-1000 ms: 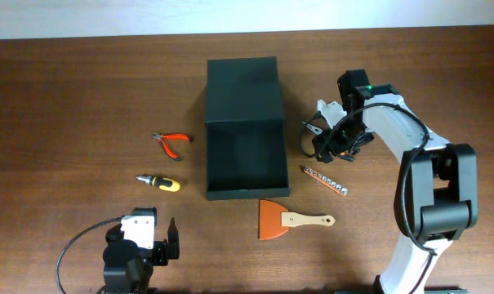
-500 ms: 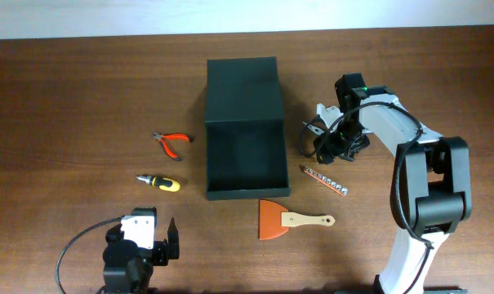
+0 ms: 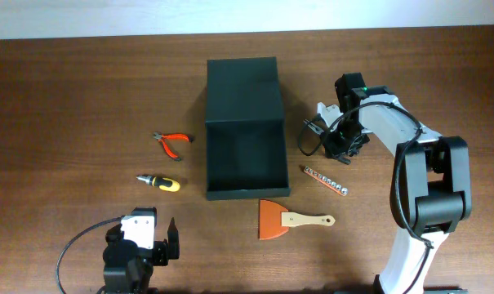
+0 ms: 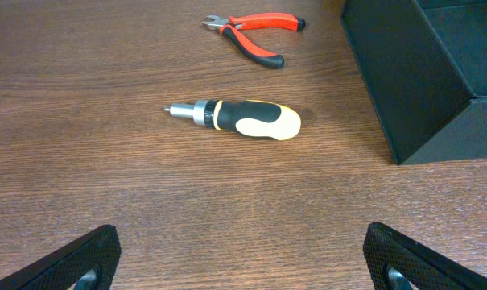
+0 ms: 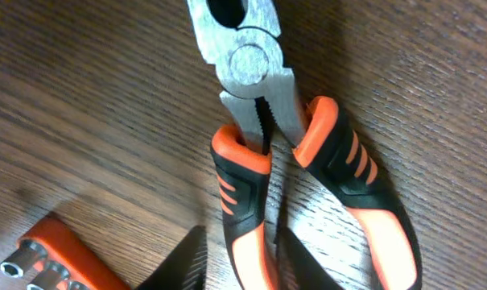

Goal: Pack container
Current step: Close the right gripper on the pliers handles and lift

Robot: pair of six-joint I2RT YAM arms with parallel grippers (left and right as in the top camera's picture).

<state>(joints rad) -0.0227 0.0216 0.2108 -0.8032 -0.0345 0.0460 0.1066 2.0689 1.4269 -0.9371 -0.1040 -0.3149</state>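
**Station Status: Right Pincer on Pliers, Container Open**

**Container.** The container [image 3: 242,155] sits at the middle of the worktop [image 3: 67,98]. It is dark green, matte and rectangular. Its flap lid is folded back flat on the far side, so the interior is exposed. No tool is visible inside.

**Right arm.** The right pincer [image 5: 239,258] is down at the worktop, to the right of the container and apart from it. It is set over the large pliers [image 5: 249,64], which lie flat with black-and-orange handles and a bare metal head. In the right wrist view, the two dark fingers [image 5: 187,262] stand one on each side of a single handle, drawn in narrow around it. The pincer is still closing on that handle. The second handle lies free beside it.

**Left arm.** The left pincer [image 4: 243,266] hangs at the near edge of the worktop, well apart from every tool. Its fingertips sit in the opposite lower corners of the left wrist view. The pincer is spread wide and holds nothing.

**Loose tools.**
- The small pliers [image 3: 171,143], red-handled, lie left of the container.
- The screwdriver [image 3: 161,181], black and yellow, lies nearer than the small pliers, also on the left.
- The bit strip [image 3: 326,181], an orange bar carrying a row of metal sockets, lies just beside the right pincer on its near side.
- The scraper [image 3: 291,219], with an orange blade and a wooden handle, lies just in front of the container's near right corner.
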